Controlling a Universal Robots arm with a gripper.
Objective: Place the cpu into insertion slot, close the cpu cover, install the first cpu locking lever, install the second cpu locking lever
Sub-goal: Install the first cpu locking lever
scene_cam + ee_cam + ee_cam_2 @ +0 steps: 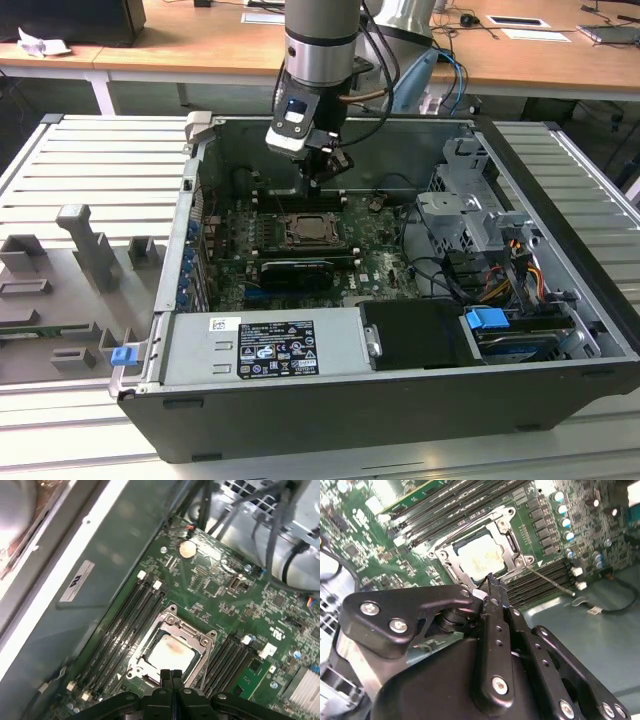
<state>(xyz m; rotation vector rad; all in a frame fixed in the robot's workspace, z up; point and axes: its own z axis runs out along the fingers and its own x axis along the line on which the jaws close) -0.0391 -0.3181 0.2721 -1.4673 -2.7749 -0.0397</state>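
Green board [220, 595] carries your cpu [169, 652], lying mid-board under the lowered cpu cover [192, 630]. Your pincer [171, 674] hangs closed and empty at the cover's edge. Slip there and the tips may gouge the memory slots [122, 630].

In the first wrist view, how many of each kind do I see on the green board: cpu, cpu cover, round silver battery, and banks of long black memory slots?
cpu: 1
cpu cover: 1
round silver battery: 1
banks of memory slots: 2, one on each side of the cpu
Total: 5
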